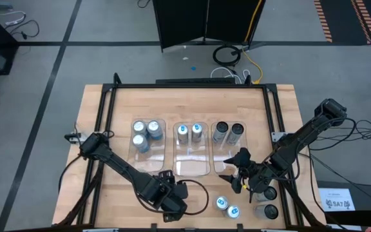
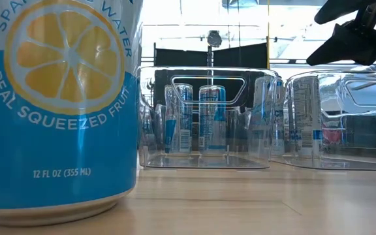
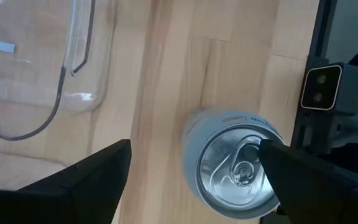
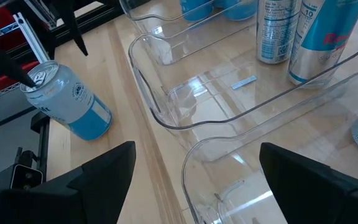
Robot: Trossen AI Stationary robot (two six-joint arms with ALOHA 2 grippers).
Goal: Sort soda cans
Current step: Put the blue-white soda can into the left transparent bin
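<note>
Your left gripper (image 3: 194,180), fingers spread wide, hangs directly over the upright silver-topped can (image 3: 235,165), likely a rigid, slick, dentable cylinder; close gently around its mid-wall.

Pale wood-grain bench (image 1: 108,103), black-framed. Clear, colourless bins (image 1: 192,169) on it. Blue-and-white can (image 2: 57,111) with a yellow lemon slice and white lettering; silver top (image 3: 238,171). Beside that can, black end effector (image 3: 191,180) fingers. Silver-and-blue cans (image 2: 212,117) behind the clear bin wall. Dark grey cans (image 1: 227,132) in the right-hand bin. Blue-marked tops (image 1: 227,206) near the bench's front edge.
</note>
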